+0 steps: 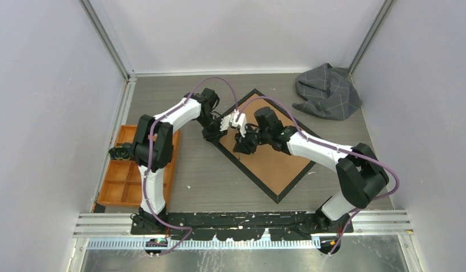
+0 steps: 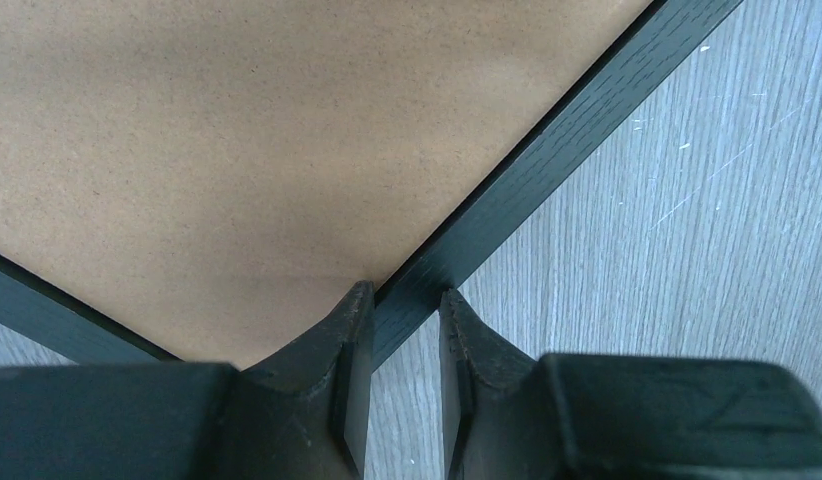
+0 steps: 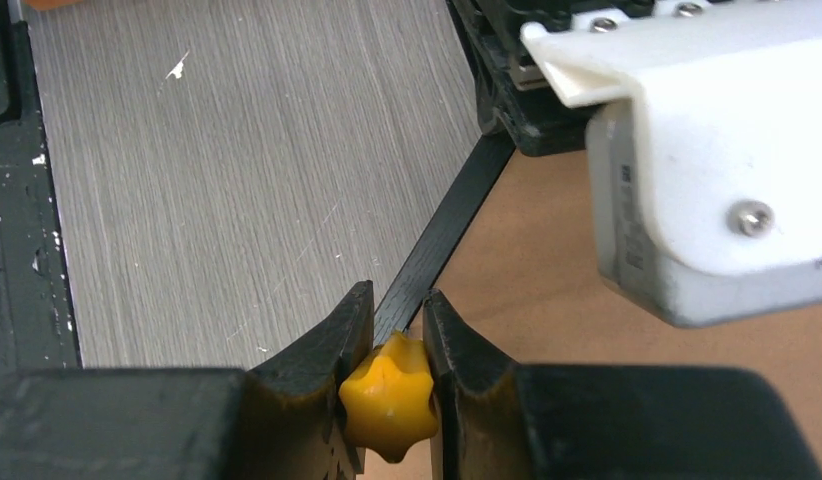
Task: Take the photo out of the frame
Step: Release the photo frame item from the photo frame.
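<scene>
The frame (image 1: 274,164) lies face down on the table, turned like a diamond, its brown back board up inside the thin black border. The photo is hidden under that board. My left gripper (image 1: 211,135) is at the frame's left edge. In the left wrist view its jaws (image 2: 407,292) pinch the black border (image 2: 547,160) from both sides. My right gripper (image 1: 241,146) hovers just beside it over the same edge. It (image 3: 398,298) is shut on the yellow fluted handle of a screwdriver-like tool, right above the border (image 3: 442,235).
An orange compartment tray (image 1: 134,170) sits at the left edge with a dark object (image 1: 122,152) in it. A crumpled grey cloth (image 1: 327,90) lies at the back right. The left arm's white camera housing (image 3: 707,150) hangs close above my right gripper.
</scene>
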Available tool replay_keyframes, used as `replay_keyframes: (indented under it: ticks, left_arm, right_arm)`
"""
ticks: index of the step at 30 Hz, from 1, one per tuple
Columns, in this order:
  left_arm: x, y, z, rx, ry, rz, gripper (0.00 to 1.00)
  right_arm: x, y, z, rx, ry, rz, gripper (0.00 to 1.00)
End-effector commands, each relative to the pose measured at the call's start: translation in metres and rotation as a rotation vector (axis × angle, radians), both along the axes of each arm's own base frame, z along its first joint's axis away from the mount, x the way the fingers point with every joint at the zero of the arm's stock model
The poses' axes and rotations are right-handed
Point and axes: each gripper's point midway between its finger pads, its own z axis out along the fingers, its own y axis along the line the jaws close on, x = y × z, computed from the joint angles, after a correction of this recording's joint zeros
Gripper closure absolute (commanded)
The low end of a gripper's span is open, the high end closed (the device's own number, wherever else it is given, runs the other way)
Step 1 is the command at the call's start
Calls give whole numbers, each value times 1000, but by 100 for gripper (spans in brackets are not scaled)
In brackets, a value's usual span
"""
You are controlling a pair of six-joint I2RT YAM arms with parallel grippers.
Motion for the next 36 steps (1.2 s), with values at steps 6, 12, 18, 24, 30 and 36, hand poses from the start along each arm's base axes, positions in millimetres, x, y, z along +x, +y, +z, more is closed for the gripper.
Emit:
replay_keyframes:
  ticks: [6, 12, 18, 24, 30, 36]
  left_arm:
    - [1, 14, -31, 44, -5, 63, 70]
    - [10, 15, 22, -38, -115, 91, 59]
    - [25, 28, 67, -104, -221, 113, 53]
    - [30, 45, 54, -51, -241, 5, 51]
    - [33, 43, 33, -60, -311, -154, 51]
    - [41, 39, 20, -57, -273, -181, 51]
  right_arm:
    - [-19, -35, 36, 127, 382, -73, 99]
    - [26, -56, 61, 244, 417, -209, 99]
    - [83, -45, 72, 315, 481, -320, 99]
    - [141, -17, 71, 411, 548, -409, 99]
    - [162, 13, 42, 388, 639, -426, 99]
    - [174, 22, 18, 321, 667, -436, 99]
